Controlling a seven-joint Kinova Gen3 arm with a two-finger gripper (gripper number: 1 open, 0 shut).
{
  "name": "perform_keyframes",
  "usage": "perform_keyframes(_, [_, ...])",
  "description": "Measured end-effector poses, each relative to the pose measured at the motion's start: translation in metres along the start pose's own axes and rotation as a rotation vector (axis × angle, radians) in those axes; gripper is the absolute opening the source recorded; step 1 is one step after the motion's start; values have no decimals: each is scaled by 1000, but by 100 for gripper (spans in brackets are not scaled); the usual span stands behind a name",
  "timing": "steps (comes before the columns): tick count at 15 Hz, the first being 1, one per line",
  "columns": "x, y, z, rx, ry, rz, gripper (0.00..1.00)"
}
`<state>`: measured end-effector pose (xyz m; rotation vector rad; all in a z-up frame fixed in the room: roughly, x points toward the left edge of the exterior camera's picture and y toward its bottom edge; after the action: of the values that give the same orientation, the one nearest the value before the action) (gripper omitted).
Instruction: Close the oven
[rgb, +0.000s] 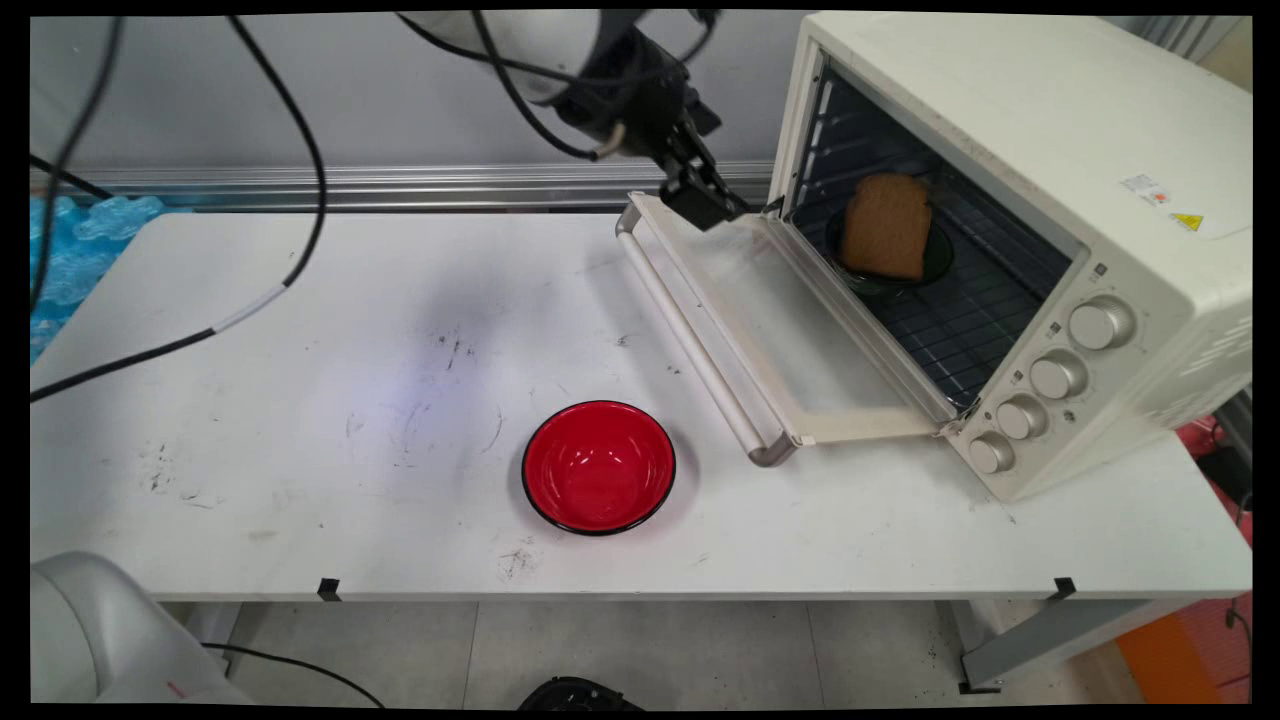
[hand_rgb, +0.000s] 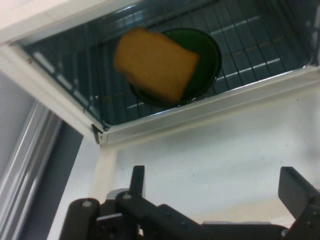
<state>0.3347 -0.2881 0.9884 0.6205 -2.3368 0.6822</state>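
Brown bread (rgb: 884, 226) on green plate (rgb: 936, 262) (inside oven (rgb: 1040, 160))

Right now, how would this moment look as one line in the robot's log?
gripper: open, empty, above oven door | oven: door open | bread slice: on dark green plate, on oven rack | red bowl: on table

I see a cream-white toaster oven (rgb: 1010, 200) at three o'clock, its dark wire rack (rgb: 960, 310) holding golden-brown bread (rgb: 884, 226) on a dark green plate (hand_rgb: 207, 55). At six o'clock, a glossy red bowl (rgb: 598, 467) with a black rim sits on the scuffed white table (rgb: 300, 400).
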Motion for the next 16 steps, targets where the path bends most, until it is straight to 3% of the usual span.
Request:
perform_keyframes(6, [-11,8,-58,18,15,-106,100])
perform_keyframes(16, [-34,14,-103,28,15,-179,100])
